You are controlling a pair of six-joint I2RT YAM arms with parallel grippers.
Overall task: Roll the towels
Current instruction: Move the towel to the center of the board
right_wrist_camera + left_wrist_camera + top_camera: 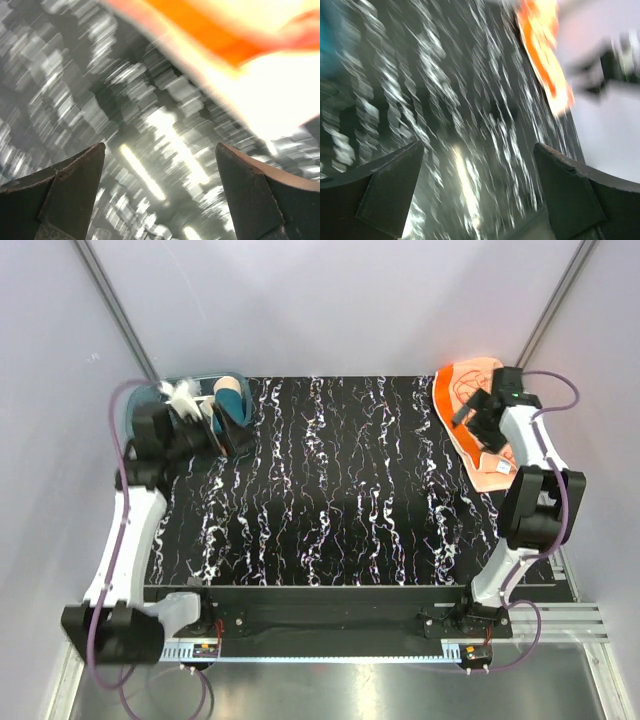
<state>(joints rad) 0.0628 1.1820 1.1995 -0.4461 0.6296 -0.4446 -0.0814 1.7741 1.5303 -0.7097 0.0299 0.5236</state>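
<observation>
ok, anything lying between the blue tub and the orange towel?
Nothing. The top view shows only bare black marbled tabletop between the blue tub and the orange towel. The wrist views are too blurred to add detail.

I see my left arm (127,535) stretched far forward-left, left end effector (477,150) with jaws spread wide, my right arm (530,445) stretched forward-right, right end effector (160,150) equally wide.

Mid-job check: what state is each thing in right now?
Orange towel: unrolled, spread flat at the far right corner.
Teal towel: inside the tub, bundled; cannot tell if it is neatly rolled.
Tub: at the far left corner, holding the teal towel.
Left claw: open, empty.
Right claw: open, empty, above the orange towel.
</observation>
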